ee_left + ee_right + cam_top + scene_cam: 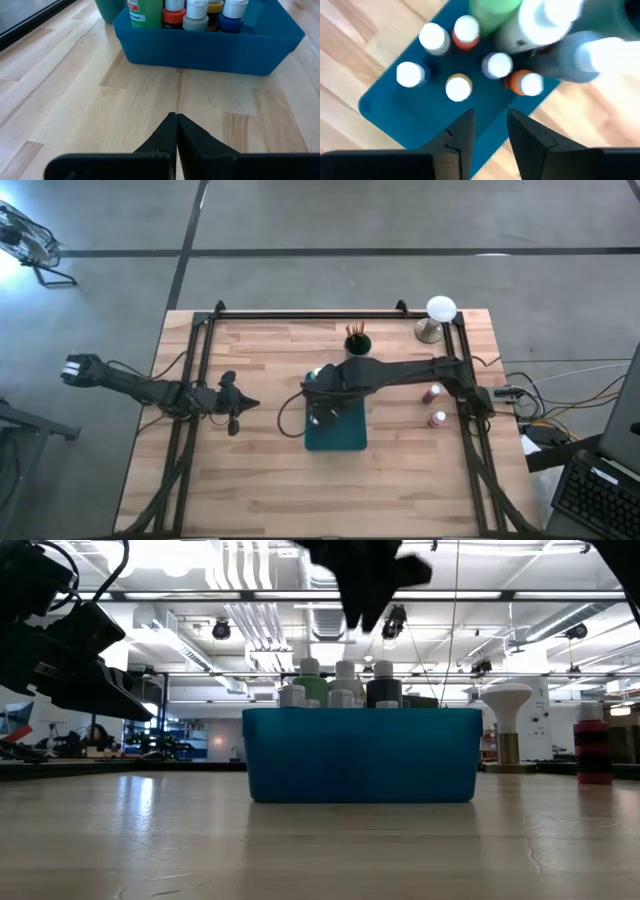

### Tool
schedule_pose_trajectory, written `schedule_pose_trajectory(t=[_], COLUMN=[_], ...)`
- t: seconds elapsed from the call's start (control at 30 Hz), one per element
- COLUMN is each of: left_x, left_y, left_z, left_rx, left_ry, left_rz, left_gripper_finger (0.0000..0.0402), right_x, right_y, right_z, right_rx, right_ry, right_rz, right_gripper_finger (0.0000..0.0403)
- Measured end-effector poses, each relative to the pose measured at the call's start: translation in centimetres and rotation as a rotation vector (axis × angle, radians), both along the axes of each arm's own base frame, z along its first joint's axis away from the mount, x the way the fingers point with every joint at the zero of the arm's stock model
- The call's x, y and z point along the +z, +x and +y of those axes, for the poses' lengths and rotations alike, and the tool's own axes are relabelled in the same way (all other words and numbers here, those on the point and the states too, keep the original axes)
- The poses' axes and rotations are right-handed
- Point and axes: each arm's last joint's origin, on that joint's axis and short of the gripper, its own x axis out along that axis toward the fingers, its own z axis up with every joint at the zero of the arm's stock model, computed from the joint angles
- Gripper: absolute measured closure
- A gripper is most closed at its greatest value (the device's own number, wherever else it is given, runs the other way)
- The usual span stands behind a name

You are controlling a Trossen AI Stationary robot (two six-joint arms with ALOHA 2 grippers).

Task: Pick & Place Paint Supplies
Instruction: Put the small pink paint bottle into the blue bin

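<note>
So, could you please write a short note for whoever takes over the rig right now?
Left tool: shut, empty, parked low over the table left of the teal bin.
Right tool: fingers slightly apart, empty, hovering above the bin.
Done: several white-capped bottles and the green bottle stand in the bin.
Left: two small bottles on the table by the right arm's base. Brushes stand in a dark cup behind the bin.

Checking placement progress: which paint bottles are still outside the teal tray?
Two dark red white-capped bottles stand on bare wood near the table's right edge; every other bottle stands inside the teal tray under the right claw.
</note>
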Motion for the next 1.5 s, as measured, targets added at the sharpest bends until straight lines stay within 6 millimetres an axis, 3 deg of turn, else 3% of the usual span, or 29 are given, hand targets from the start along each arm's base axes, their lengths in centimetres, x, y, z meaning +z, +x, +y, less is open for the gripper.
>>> schedule_pose_trajectory(t=[0.23,0.33,0.63,1.13,1.5], left_x=[0.0,0.0,0.0,0.0,0.0], left_y=[0.0,0.0,0.0,0.0,0.0], left_z=[0.0,0.0,0.0,0.0,0.0], left_rx=[0.0,0.0,0.001,0.001,0.0], left_ry=[0.0,0.0,0.0,0.0,0.0], left_rz=[-0.001,-0.002,-0.002,-0.003,-0.002], left_gripper_finger=[0.0394,0.0394,0.0394,0.0394,0.0394], right_x=[4.1,4.7,3.0,1.0,-0.9], right_y=[-2.5,-3.7,-8.4,-20.3,-25.6], right_z=[2.8,3.3,2.4,-0.2,-1.3], right_rx=[0.092,0.112,0.106,-0.345,-0.382], right_ry=[-0.084,-0.101,-0.114,-0.027,0.041], right_rz=[-0.113,-0.113,0.021,-0.006,-0.019], right_gripper_finger=[0.0317,0.0328,0.0321,0.0267,0.0235])
